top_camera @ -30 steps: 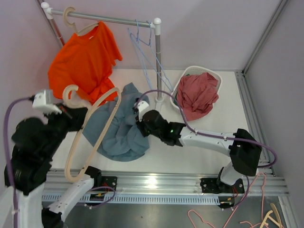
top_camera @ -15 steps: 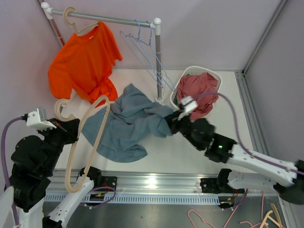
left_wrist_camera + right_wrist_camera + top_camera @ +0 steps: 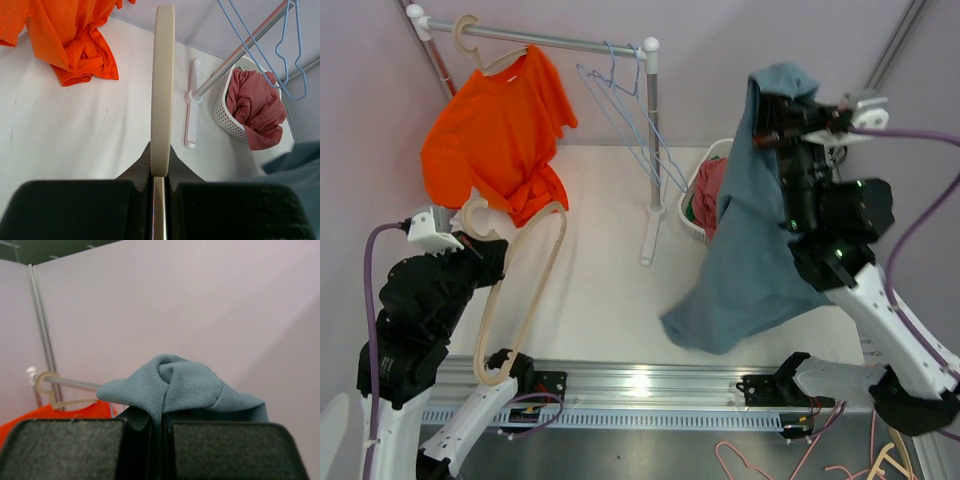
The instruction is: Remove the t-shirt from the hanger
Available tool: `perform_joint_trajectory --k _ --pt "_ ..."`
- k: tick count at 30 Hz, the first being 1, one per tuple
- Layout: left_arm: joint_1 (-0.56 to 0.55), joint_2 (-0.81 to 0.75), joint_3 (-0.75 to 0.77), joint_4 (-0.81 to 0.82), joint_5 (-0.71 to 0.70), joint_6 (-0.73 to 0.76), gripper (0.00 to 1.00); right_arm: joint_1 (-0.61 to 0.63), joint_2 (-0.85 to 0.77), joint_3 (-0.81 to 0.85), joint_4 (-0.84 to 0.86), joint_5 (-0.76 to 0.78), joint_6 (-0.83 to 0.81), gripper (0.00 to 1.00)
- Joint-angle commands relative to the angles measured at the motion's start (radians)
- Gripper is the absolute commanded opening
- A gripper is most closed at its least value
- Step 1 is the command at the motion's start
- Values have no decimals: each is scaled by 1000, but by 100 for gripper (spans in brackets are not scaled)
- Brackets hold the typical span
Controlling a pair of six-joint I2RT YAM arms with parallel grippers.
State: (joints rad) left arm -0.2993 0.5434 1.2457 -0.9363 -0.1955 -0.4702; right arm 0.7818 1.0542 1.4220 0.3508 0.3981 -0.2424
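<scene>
The blue-grey t-shirt (image 3: 750, 250) hangs free in the air at the right, off the hanger. My right gripper (image 3: 770, 105) is shut on a bunch of its fabric (image 3: 175, 387) and holds it high above the basket. My left gripper (image 3: 485, 258) is shut on the cream wooden hanger (image 3: 515, 290), which is bare and held above the table at the left. In the left wrist view the hanger (image 3: 162, 85) runs edge-on straight out from the shut jaws.
An orange t-shirt (image 3: 500, 130) hangs on another hanger on the rail (image 3: 535, 40). Blue wire hangers (image 3: 625, 110) hang at the rail's right end by its post (image 3: 650, 150). A white basket (image 3: 705, 165) with a red garment (image 3: 255, 110) sits behind the lifted shirt.
My right gripper has risen high and to the right, lifting the blue-grey t-shirt off the table and clear of the hanger. My left gripper has kept the hanger, shifting slightly.
</scene>
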Motion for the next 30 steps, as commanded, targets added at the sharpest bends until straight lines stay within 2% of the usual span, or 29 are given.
perform_joint_trajectory --k 1,5,7,8,10,13,14,15,16,18,20,22,24,25,27,30 --pt "-3 23 6 74 25 -5 1 -84 173 195 221 -93 -3 0" --pt "-3 30 6 86 37 -2 1 -159 441 438 378 -81 41 0" --pt "-3 32 -9 103 48 -2 1 -202 518 521 447 -82 61 0" --pt "-3 33 -12 111 63 -5 1 -214 553 632 429 -76 77 0" --pt "-3 44 -23 131 74 -7 0 -254 654 748 389 -71 126 0" --pt "-3 69 -34 146 88 -7 1 -291 753 837 547 -13 135 0" --pt "-3 72 -40 151 90 -5 1 -303 779 874 538 16 143 0" --pt "-3 76 -45 157 91 -4 1 -318 806 996 495 30 165 0" --pt "-3 79 -46 165 90 -1 1 -357 857 1053 414 34 220 0" --pt "-3 85 -48 168 82 10 0 -389 885 1118 381 36 259 0" --pt "-3 93 -54 182 73 19 1 -406 863 1080 344 77 247 0" --pt "-3 105 -52 195 62 27 1 -406 767 880 326 125 247 0" --pt "-3 116 -51 205 56 30 1 -415 692 685 378 142 256 0" --pt "-3 124 -42 208 60 33 1 -423 663 523 436 145 268 0" --pt "-3 145 -22 211 68 36 1 -463 624 444 429 130 348 0" --pt "-3 168 -6 214 76 42 0 -493 624 414 318 102 402 0"
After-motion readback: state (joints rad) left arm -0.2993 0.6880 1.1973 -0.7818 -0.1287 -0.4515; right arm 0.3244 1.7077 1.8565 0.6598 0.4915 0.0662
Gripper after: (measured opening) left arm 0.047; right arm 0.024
